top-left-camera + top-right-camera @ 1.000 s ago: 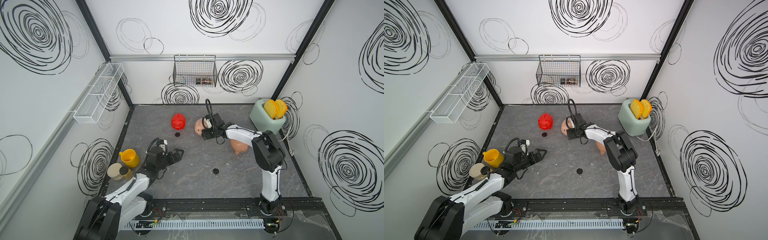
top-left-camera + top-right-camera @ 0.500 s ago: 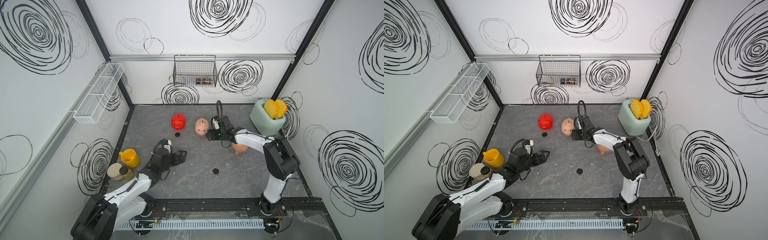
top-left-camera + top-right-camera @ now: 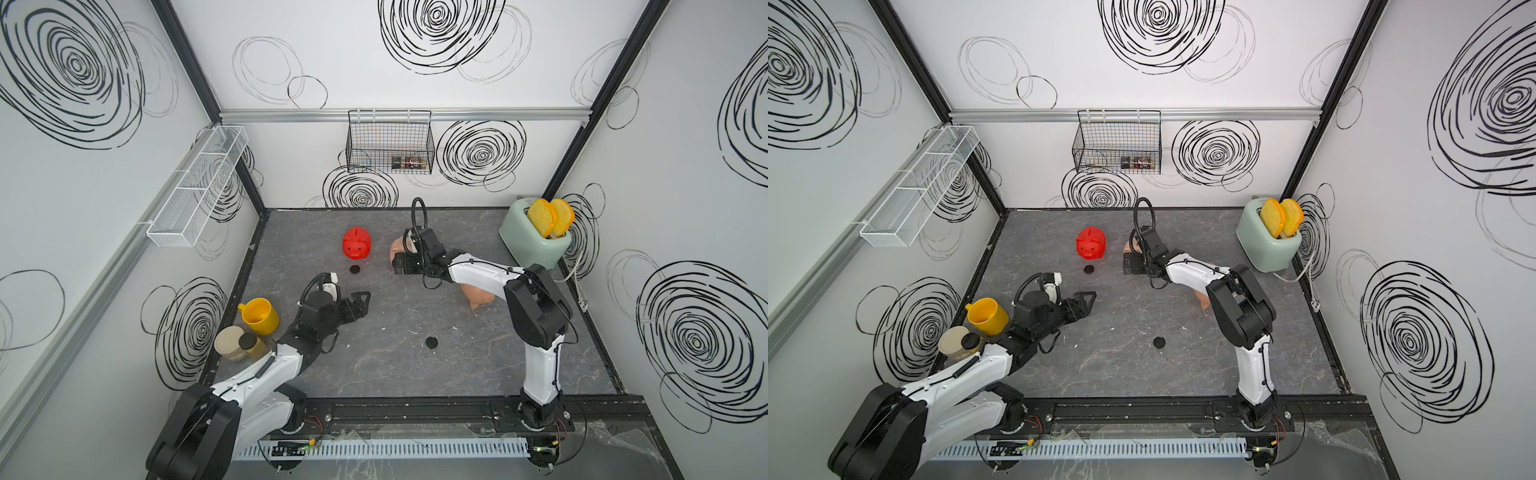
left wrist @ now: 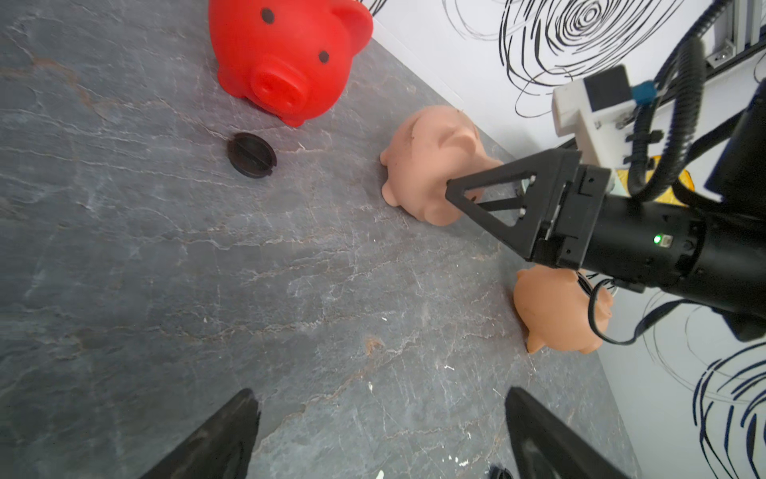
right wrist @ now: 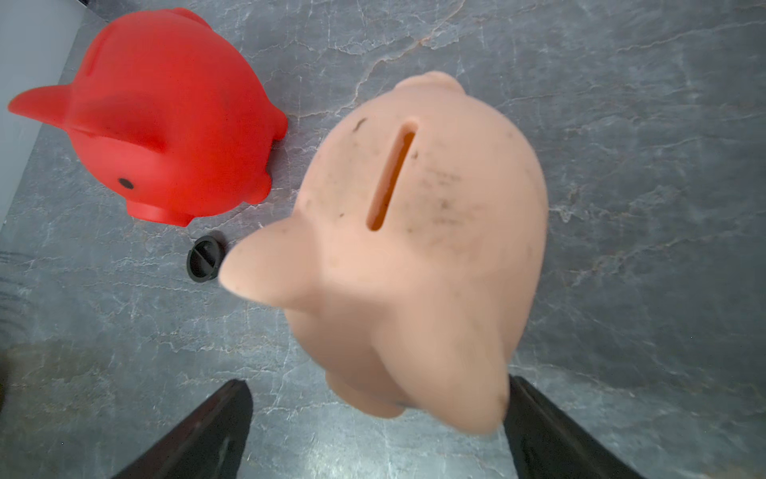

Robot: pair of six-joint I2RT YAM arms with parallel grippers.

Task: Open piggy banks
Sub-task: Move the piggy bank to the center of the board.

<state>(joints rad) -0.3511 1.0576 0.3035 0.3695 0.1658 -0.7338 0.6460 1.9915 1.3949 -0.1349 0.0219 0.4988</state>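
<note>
On the grey marbled table, nearest the arm bases, a round black plug lies loose in the near middle. Left of it and a little farther, the left gripper hangs over bare table, its fingers spread wide with nothing between them, as the left wrist view confirms. At the left edge stand a tan pot with a dark-lidded jar against it and, just beyond, a yellow mug. On the right, the peach-tan piggy bank sits partly hidden under the right arm; how it rests cannot be told. Farther on, a second black plug lies just in front of the snout of the red piggy bank, which stands upright left of centre. Beside it to the right, the pale pink piggy bank stands on its feet with the coin slot up. The right gripper is at its head end, fingers wide apart on either side; one finger is clear of the pig, and whether the other touches an ear cannot be told. A mint toaster holding two yellow slices stands far right. A wire basket hangs on the far wall.
</note>
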